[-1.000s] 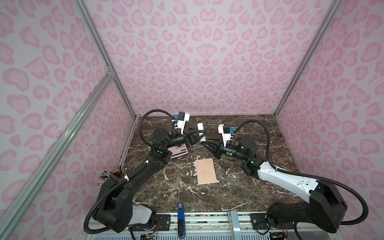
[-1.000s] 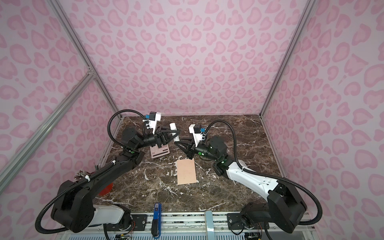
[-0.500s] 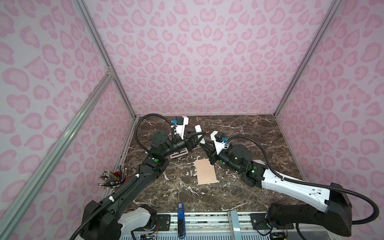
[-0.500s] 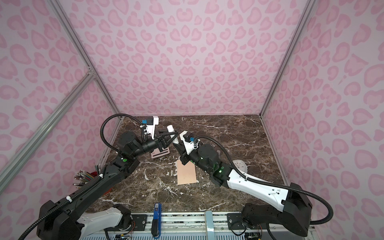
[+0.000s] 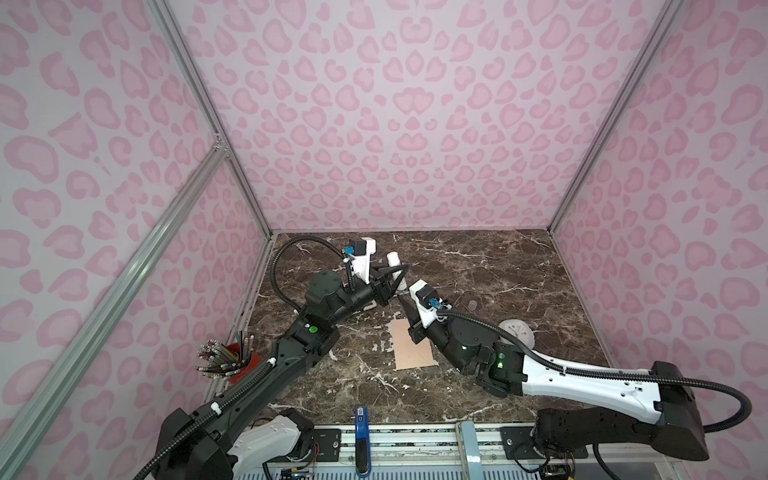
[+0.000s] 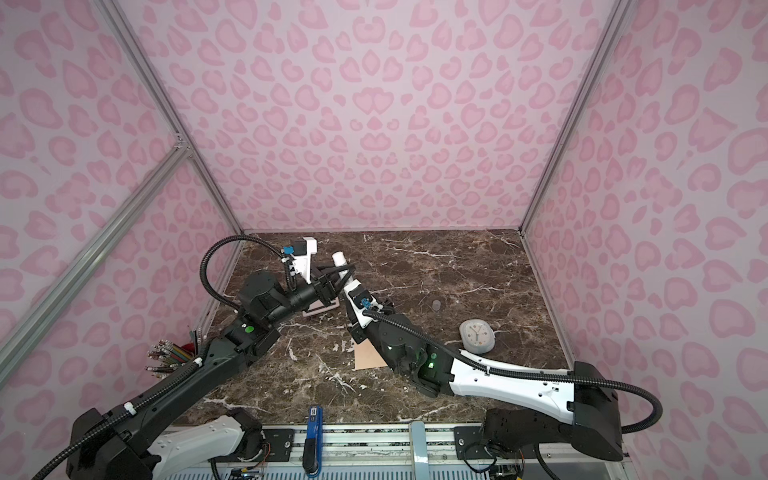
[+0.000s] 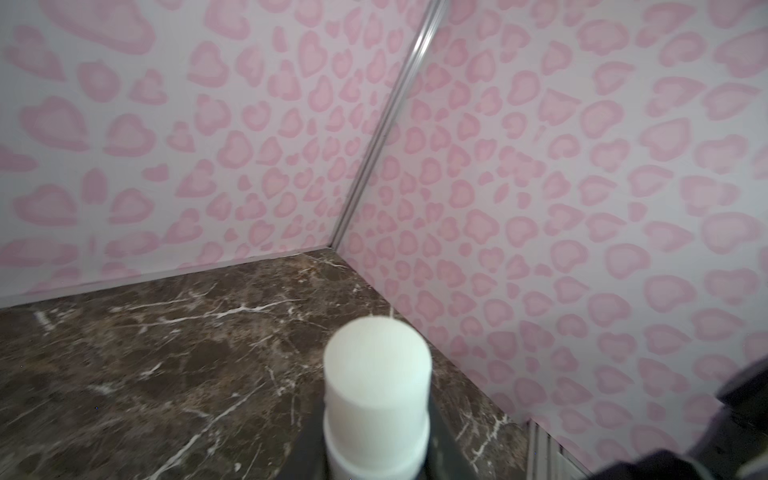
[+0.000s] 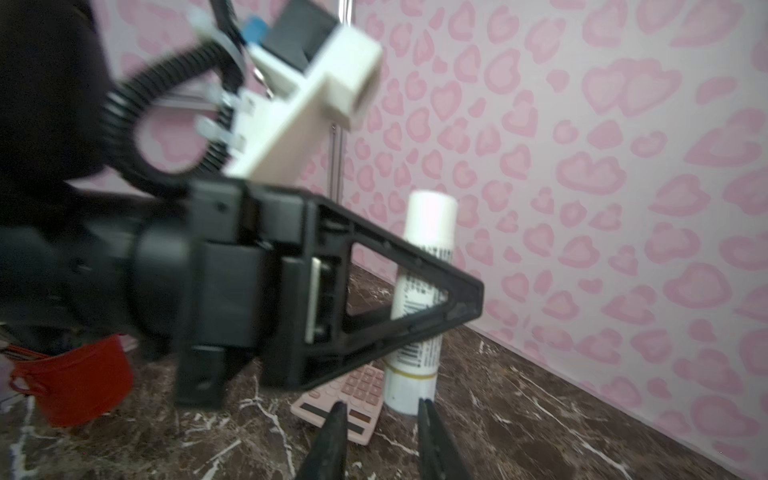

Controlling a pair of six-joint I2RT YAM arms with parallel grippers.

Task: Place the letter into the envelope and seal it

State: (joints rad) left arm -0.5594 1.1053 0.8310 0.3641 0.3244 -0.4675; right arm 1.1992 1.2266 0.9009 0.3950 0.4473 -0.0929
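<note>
The peach envelope point(image 5: 411, 349) point(image 6: 368, 355) lies flat on the marble mid-table, partly under my right arm. The letter is not in view. My left gripper point(image 5: 399, 277) point(image 6: 347, 274) point(image 7: 376, 436) is shut on an upright white glue stick point(image 5: 393, 262) point(image 7: 376, 374) point(image 8: 422, 291), held above the pink calculator point(image 8: 353, 395). My right gripper point(image 5: 403, 301) point(image 8: 380, 409) stands open just under and in front of the tube's lower end, with nothing between its fingertips point(image 8: 337, 415).
A pale round clock point(image 5: 515, 334) point(image 6: 477, 336) sits right of the envelope. A red cup of pencils point(image 5: 232, 365) point(image 8: 75, 382) stands at the left edge. A blue stapler point(image 5: 361, 432) lies at the front. A small grey cap point(image 5: 471, 305) rests further back.
My right gripper's jaws have spread apart and that arm has swung lower and nearer the envelope. My left gripper still holds the glue stick, shifted slightly.
</note>
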